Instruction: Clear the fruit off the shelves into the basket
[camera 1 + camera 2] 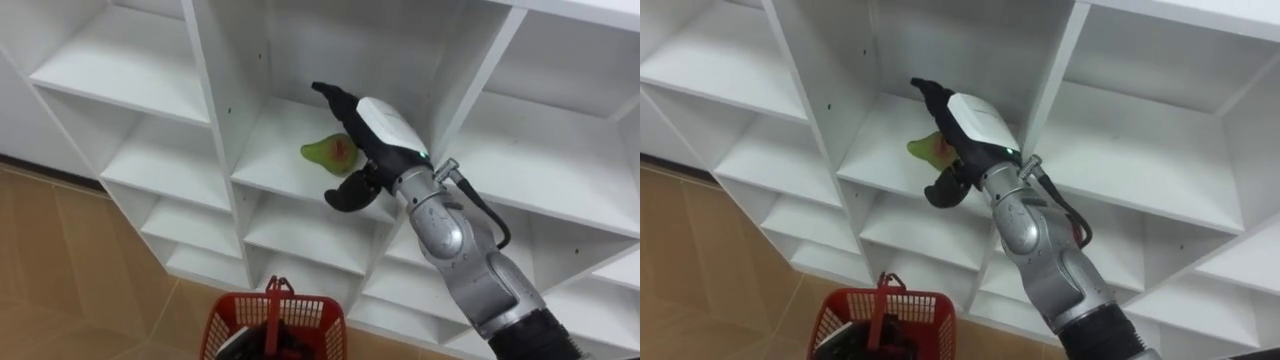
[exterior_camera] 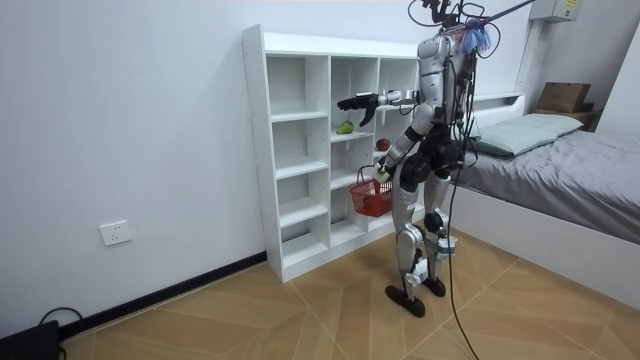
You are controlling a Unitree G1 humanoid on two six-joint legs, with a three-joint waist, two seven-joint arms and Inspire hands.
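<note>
The white closet point(image 1: 218, 130) takes up most of the eye views, a grid of open compartments. In the room view the robot stands upright facing it, with a bed behind. A red basket point(image 1: 310, 303) hangs low at six o'clock in the eye views. In the room view it sits by the left hand point(image 2: 383, 172) at hip height, and how that hand holds it cannot be made out. The right arm comes in from five o'clock and reaches into the middle column. There the right hand point(image 1: 385, 125) is spread wide and holds nothing, with its fingers straight toward eleven o'clock and its thumb hooked below at seven o'clock. The fruit point(image 1: 328, 152), green with a red blush and shaped like a pear, lies on that compartment's shelf board at nine o'clock from the palm, in the gap between fingers and thumb. Whether they touch cannot be told. Its long axis runs about nine to three, with the narrow end pointing away from the hand and the fat end toward the palm. The right hand is by far the nearer one, so the pick probably needs only a closing of the hand around the fat end, with the basket waiting below.
</note>
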